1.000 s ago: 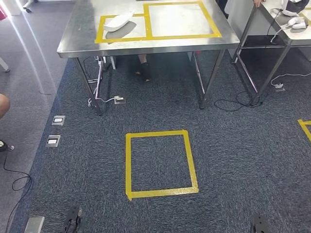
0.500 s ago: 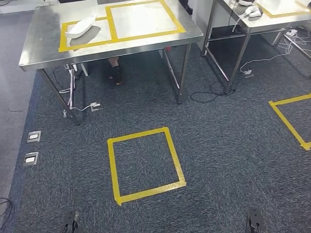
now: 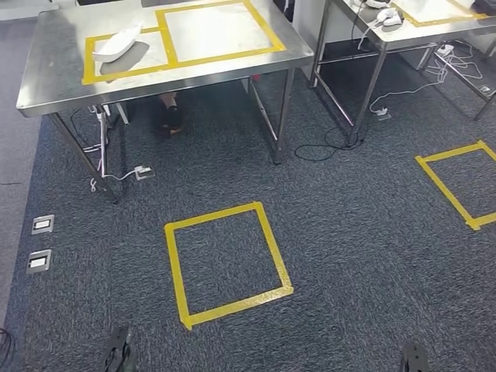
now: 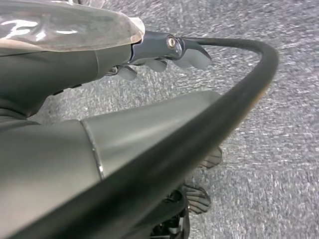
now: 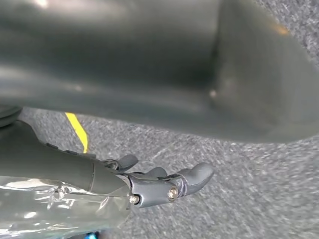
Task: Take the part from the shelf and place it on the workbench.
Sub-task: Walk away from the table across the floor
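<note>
A white curved part (image 3: 117, 43) lies on the steel workbench (image 3: 53, 85), inside the smaller of two yellow taped rectangles (image 3: 170, 39). The bench stands across the carpet, well ahead of me. My left hand (image 4: 165, 50) hangs beside my body over the grey carpet, fingers stretched out, holding nothing. My right hand (image 5: 161, 186) hangs the same way over the carpet near a strip of yellow tape, fingers apart and holding nothing.
A yellow taped square (image 3: 228, 263) marks the carpet in front of me, another square (image 3: 462, 182) lies to the right. A second steel table (image 3: 374, 35) with white parts (image 3: 386, 15) stands at the back right. Cables (image 3: 328, 143) trail under the tables. A person's foot (image 3: 170, 116) shows under the workbench.
The whole picture has shifted left, so the camera has turned right: the second table and the right floor square have come further into view. The part on the workbench lies as before.
</note>
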Motion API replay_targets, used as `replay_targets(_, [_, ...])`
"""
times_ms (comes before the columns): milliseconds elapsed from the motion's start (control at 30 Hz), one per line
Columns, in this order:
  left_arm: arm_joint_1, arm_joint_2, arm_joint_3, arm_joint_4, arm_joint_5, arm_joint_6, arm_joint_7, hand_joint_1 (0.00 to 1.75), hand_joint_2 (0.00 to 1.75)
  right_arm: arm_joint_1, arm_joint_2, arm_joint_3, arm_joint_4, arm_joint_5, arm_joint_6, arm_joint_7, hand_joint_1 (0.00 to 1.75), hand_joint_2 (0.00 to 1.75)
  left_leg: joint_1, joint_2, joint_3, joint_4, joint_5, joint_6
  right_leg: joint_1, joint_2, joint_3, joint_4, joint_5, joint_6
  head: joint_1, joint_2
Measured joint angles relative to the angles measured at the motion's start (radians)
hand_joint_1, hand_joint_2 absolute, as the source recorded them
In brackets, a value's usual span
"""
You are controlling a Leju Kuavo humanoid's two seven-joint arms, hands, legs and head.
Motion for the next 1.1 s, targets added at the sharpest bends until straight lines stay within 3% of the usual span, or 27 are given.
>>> replay_targets(67, [-0.003, 0.001, 0.000, 0.000, -0.004, 0.000, 0.007, 0.00, 0.00, 0.002, 0.000, 0.003, 0.000, 0.008, 0.004, 0.033, 0.00, 0.00, -0.005, 0.018, 0.003, 0.001, -0.003, -0.008, 0.008, -0.009, 0.011, -0.034, 0.001, -0.009, -0.001, 0.000])
replay_targets(133, [-0.008, 0.001, 0.000, 0.000, -0.009, -0.001, 0.015, 0.00, 0.00, 0.011, -0.001, 0.008, 0.002, 0.016, 0.018, 0.076, 0.00, 0.00, -0.003, 0.027, 0.006, 0.006, -0.010, -0.018, 0.005, 0.013, 0.012, -0.038, 0.005, -0.020, -0.006, 0.000])
replay_targets(200, [-0.011, 0.003, 0.000, 0.000, -0.013, -0.001, 0.023, 0.00, 0.00, 0.018, -0.001, 0.013, 0.003, 0.019, 0.036, 0.111, 0.00, 0.00, 0.002, -0.013, -0.015, 0.066, -0.054, -0.030, 0.000, 0.033, 0.017, -0.043, 0.014, -0.034, -0.011, 0.000])
replay_targets(267, [-0.011, 0.004, 0.000, 0.000, -0.017, -0.002, 0.033, 0.00, 0.00, 0.021, -0.001, 0.018, 0.005, 0.019, 0.047, 0.132, 0.00, 0.00, 0.006, -0.063, -0.076, 0.201, -0.127, -0.037, -0.002, 0.056, 0.012, -0.044, 0.021, -0.042, -0.024, 0.000])
replay_targets(300, [-0.010, 0.005, -0.001, 0.000, -0.019, -0.002, 0.039, 0.00, 0.00, 0.024, -0.001, 0.020, 0.005, 0.018, 0.050, 0.140, 0.00, 0.00, 0.008, -0.073, -0.109, 0.268, -0.151, -0.039, -0.002, 0.068, 0.010, -0.043, 0.022, -0.044, -0.031, 0.000])
replay_targets(333, [-0.008, 0.006, -0.002, 0.000, -0.022, -0.002, 0.045, 0.00, 0.00, 0.028, -0.001, 0.023, 0.006, 0.016, 0.052, 0.147, 0.00, 0.00, 0.008, -0.076, -0.129, 0.306, -0.156, -0.040, -0.002, 0.082, 0.009, -0.043, 0.023, -0.044, -0.036, 0.000])
replay_targets(367, [-0.006, 0.008, -0.003, 0.000, -0.026, -0.002, 0.049, 0.00, 0.00, 0.033, -0.002, 0.025, 0.007, 0.013, 0.053, 0.152, 0.00, 0.00, 0.009, -0.078, -0.132, 0.304, -0.140, -0.039, -0.002, 0.096, 0.010, -0.043, 0.023, -0.044, -0.041, 0.000])
replay_targets(400, [-0.005, 0.011, -0.005, 0.000, -0.029, -0.002, 0.053, 0.00, 0.00, 0.038, -0.002, 0.027, 0.008, 0.010, 0.053, 0.154, 0.00, 0.00, 0.009, -0.081, -0.116, 0.261, -0.106, -0.038, -0.002, 0.110, 0.011, -0.043, 0.023, -0.043, -0.046, 0.000])
replay_targets(467, [-0.005, 0.018, -0.008, 0.000, -0.032, -0.002, 0.055, 0.00, 0.00, 0.042, -0.002, 0.030, 0.008, 0.007, 0.054, 0.155, 0.00, 0.00, 0.011, -0.111, -0.054, 0.112, -0.026, -0.031, -0.001, 0.135, 0.011, -0.041, 0.023, -0.038, -0.055, 0.000])
replay_targets(500, [-0.006, 0.021, -0.009, 0.000, -0.033, -0.002, 0.055, 0.00, 0.00, 0.042, -0.003, 0.031, 0.009, 0.007, 0.054, 0.155, 0.00, 0.00, 0.012, -0.127, -0.032, 0.054, -0.002, -0.027, 0.000, 0.147, 0.009, -0.039, 0.023, -0.033, -0.058, 0.000])
replay_targets(567, [-0.008, 0.024, -0.011, 0.000, -0.033, -0.002, 0.057, 0.00, 0.00, 0.044, -0.006, 0.033, 0.009, 0.005, 0.054, 0.156, 0.00, 0.00, 0.011, -0.141, -0.017, 0.011, 0.008, -0.021, 0.001, 0.168, 0.001, -0.038, 0.025, -0.020, -0.059, 0.000])
replay_targets(600, [-0.008, 0.025, -0.012, 0.000, -0.033, -0.002, 0.058, 0.00, 0.00, 0.046, -0.008, 0.033, 0.010, 0.005, 0.054, 0.156, 0.00, 0.00, 0.011, -0.130, -0.017, 0.008, 0.009, -0.017, 0.000, 0.178, -0.004, -0.039, 0.026, -0.013, -0.058, 0.000])
replay_targets(633, [-0.010, 0.025, -0.013, 0.000, -0.033, -0.002, 0.059, 0.00, 0.00, 0.050, -0.011, 0.034, 0.010, 0.005, 0.054, 0.157, 0.00, 0.00, 0.011, -0.118, -0.016, 0.005, 0.012, -0.011, -0.001, 0.172, -0.008, -0.035, 0.024, -0.007, -0.057, 0.000])
replay_targets(700, [-0.012, 0.025, -0.014, 0.000, -0.035, -0.001, 0.060, 0.00, 0.00, 0.053, -0.015, 0.035, 0.011, 0.002, 0.054, 0.156, 0.00, 0.00, 0.013, -0.096, -0.013, -0.003, 0.016, 0.003, 0.000, 0.127, -0.036, 0.019, -0.012, 0.002, -0.047, 0.000])
replay_targets(767, [-0.010, 0.027, -0.014, 0.000, -0.036, 0.000, 0.060, 0.00, 0.00, 0.053, -0.019, 0.036, 0.011, -0.003, 0.054, 0.154, 0.00, 0.00, 0.011, -0.073, -0.013, -0.004, 0.015, 0.012, -0.001, 0.078, -0.094, 0.154, -0.084, 0.009, -0.031, 0.000])
replay_targets(800, [-0.008, 0.029, -0.014, 0.000, -0.037, 0.001, 0.061, 0.00, 0.00, 0.053, -0.020, 0.036, 0.011, -0.006, 0.054, 0.152, 0.00, 0.00, 0.010, -0.061, -0.013, -0.004, 0.015, 0.013, -0.002, 0.071, -0.125, 0.224, -0.113, 0.012, -0.025, 0.000])
replay_targets(833, [-0.007, 0.030, -0.015, 0.000, -0.037, 0.002, 0.061, 0.00, 0.00, 0.054, -0.021, 0.037, 0.012, -0.008, 0.055, 0.150, 0.00, 0.00, 0.009, -0.049, -0.013, -0.004, 0.014, 0.013, -0.003, 0.067, -0.141, 0.266, -0.125, 0.015, -0.022, 0.000])
replay_targets(867, [-0.006, 0.031, -0.015, 0.000, -0.037, 0.002, 0.062, 0.00, 0.00, 0.056, -0.022, 0.037, 0.012, -0.009, 0.056, 0.149, 0.00, 0.00, 0.009, -0.038, -0.013, -0.004, 0.014, 0.013, -0.004, 0.064, -0.138, 0.267, -0.116, 0.016, -0.019, 0.000])
replay_targets(933, [-0.006, 0.031, -0.015, 0.000, -0.037, 0.003, 0.063, 0.00, 0.00, 0.057, -0.026, 0.037, 0.012, -0.010, 0.058, 0.148, 0.00, 0.00, 0.008, -0.017, -0.009, -0.003, 0.011, 0.009, -0.005, 0.044, -0.069, 0.146, -0.052, 0.016, -0.010, 0.000])
replay_targets(1000, [-0.006, 0.033, -0.015, 0.000, -0.038, 0.002, 0.063, 0.00, 0.00, 0.053, -0.029, 0.038, 0.012, -0.010, 0.060, 0.146, 0.00, 0.00, 0.002, 0.003, -0.004, -0.001, 0.007, 0.002, 0.001, -0.001, 0.002, 0.007, -0.008, 0.008, 0.002, 0.000])
replay_targets(1067, [-0.007, 0.035, -0.016, 0.000, -0.040, 0.001, 0.063, 0.00, 0.00, 0.049, -0.031, 0.039, 0.012, -0.010, 0.062, 0.145, 0.00, 0.00, -0.003, 0.024, 0.000, 0.000, 0.004, -0.007, 0.008, -0.015, 0.018, -0.038, -0.004, -0.004, 0.003, 0.000])
replay_targets(1100, [-0.007, 0.035, -0.016, 0.000, -0.042, 0.000, 0.064, 0.00, 0.00, 0.049, -0.032, 0.040, 0.012, -0.010, 0.062, 0.145, 0.00, 0.00, -0.003, 0.035, 0.002, 0.000, 0.003, -0.012, 0.008, -0.002, 0.016, -0.039, -0.001, -0.011, 0.000, 0.000])
